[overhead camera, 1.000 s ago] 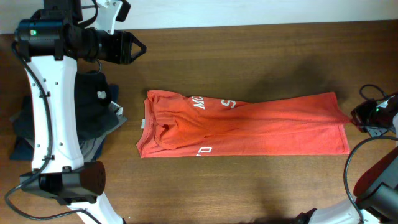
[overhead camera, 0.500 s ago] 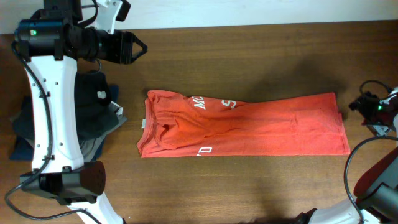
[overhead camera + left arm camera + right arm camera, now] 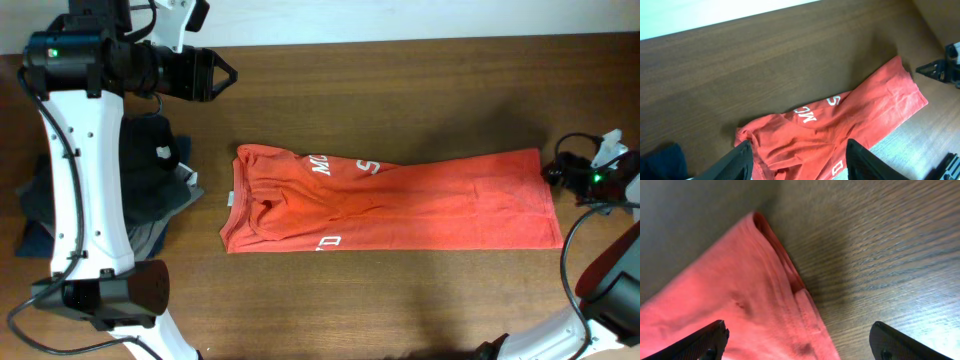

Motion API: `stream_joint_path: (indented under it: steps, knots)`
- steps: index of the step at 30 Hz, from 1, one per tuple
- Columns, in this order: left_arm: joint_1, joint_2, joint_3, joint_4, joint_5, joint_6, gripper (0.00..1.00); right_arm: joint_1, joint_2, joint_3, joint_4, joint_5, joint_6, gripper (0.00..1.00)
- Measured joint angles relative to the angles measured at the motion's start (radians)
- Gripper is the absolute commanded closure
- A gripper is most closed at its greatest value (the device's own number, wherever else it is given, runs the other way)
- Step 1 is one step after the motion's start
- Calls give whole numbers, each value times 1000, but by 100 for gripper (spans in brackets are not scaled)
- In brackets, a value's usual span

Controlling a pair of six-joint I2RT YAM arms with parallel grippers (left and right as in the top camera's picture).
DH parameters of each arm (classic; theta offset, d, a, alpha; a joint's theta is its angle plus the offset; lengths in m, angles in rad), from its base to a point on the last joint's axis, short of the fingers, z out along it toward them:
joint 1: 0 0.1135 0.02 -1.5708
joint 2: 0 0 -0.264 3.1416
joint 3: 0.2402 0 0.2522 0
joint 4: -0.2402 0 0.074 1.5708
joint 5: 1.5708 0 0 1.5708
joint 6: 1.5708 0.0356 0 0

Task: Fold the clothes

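The clothes, a red-orange T-shirt (image 3: 400, 205) with white lettering, lie folded into a long strip across the middle of the table, collar end to the left. My right gripper (image 3: 550, 172) is open at the shirt's far right hem. In the right wrist view its fingers (image 3: 700, 342) straddle the hem edge (image 3: 795, 295) from above, with nothing held. My left gripper (image 3: 222, 75) hangs open in the air up at the back left, well away from the shirt. From the left wrist the shirt (image 3: 840, 125) lies below and beyond the open gripper (image 3: 802, 162).
A pile of black, navy and grey garments (image 3: 155, 185) lies at the table's left side, beside the left arm's white column (image 3: 85, 200). The table's back edge (image 3: 400, 40) runs along the top. Cables trail from the right arm (image 3: 600, 235).
My right gripper has opened and let go of the shirt's right corner, then moved left up to the hem. The stretched corner has settled back. The left gripper has opened a little wider.
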Motion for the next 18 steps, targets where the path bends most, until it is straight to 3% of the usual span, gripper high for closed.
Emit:
stream_joint_path:
  steps: [4, 6, 9, 12, 18]
  knots:
    - [0, -10, 0, 0, 0, 0, 39, -1, 18, 0, -5, 0, -55, 15]
    - [0, -13, 0, 0, 0, 0, 39, -2, 19, 0, -13, 0, -71, 24]
    - [0, -13, 0, 0, 0, 0, 39, -2, 36, 0, -35, 0, -83, 18]
    - [0, -13, 0, 3, 0, 0, 39, -2, 74, 0, -60, 1, -91, 19]
    - [0, -13, 0, 6, 0, 0, 39, -3, 91, 13, -103, 3, -108, 38]
